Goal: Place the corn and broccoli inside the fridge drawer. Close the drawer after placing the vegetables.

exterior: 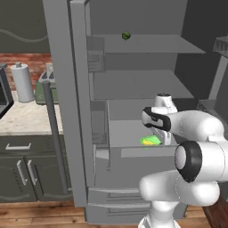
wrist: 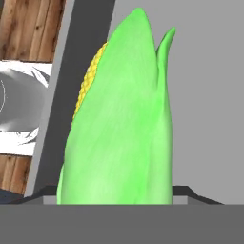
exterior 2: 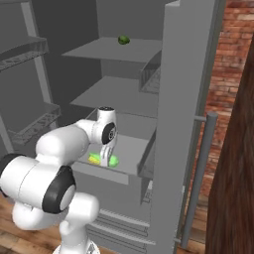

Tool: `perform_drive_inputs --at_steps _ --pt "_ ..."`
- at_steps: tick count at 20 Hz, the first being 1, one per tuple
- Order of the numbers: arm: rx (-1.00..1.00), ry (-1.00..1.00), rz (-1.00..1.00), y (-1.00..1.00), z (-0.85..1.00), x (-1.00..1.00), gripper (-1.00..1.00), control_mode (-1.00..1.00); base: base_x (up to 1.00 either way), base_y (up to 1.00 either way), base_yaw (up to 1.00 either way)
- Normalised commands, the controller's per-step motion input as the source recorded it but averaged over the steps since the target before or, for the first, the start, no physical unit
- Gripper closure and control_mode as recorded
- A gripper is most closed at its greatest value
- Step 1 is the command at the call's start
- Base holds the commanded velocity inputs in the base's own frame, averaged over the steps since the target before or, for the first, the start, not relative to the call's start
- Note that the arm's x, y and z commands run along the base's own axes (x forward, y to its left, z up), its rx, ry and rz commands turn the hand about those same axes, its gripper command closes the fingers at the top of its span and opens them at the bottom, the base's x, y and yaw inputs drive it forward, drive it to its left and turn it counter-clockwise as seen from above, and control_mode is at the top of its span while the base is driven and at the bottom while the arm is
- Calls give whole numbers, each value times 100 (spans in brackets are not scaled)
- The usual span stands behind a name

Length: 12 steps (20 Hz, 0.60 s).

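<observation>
Green-husked corn (wrist: pixel 119 124) fills the frame centre of my hand view, lying in the open fridge drawer (exterior 2: pixel 130 149); my gripper (exterior 2: pixel 104 159) is over it, grip state indeterminate. Broccoli and closing remain, by my judgement.

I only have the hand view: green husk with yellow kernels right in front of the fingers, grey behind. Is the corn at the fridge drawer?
Observer: Yes. The corn sits low in the pulled-out fridge drawer, with the gripper down at it.
Operator: How far out is that drawer?
Observer: From the right base view, its front panel stands well forward of the shelves above, and the corn lies just behind it.
Operator: Anything else green nearby?
Observer: A small dark green ball on the top shelf, high above the drawer.
</observation>
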Motion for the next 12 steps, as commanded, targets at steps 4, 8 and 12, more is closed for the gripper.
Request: perform_drive_inputs --at_steps 4,8,12 --pt "1 0 2 0 -1 76 100 -100 0 0 0" --pt "0 -2 5 -1 -45 6 100 -100 0 0 0" --pt "0 -8 8 -14 -66 -76 100 -100 0 0 0"
